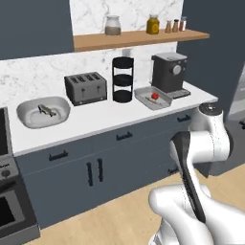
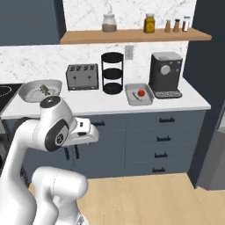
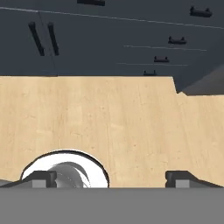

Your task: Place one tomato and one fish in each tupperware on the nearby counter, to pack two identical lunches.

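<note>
Gripper [image 3: 111,179] aimed at floor; fingers apart, empty.
Tupperware [image 2: 139,95] with tomato [image 2: 141,92] lies up on counter [image 2: 110,105].

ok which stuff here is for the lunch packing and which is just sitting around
For the job: left tupperware holding a fish; right tupperware with a tomato; counter; open end effector.

Lying about: toaster, black tiered rack, coffee machine, shelf jars.

Toaster [image 1: 86,87] and black rack [image 1: 123,79] crowd between 2 trays [image 1: 152,97].
</note>
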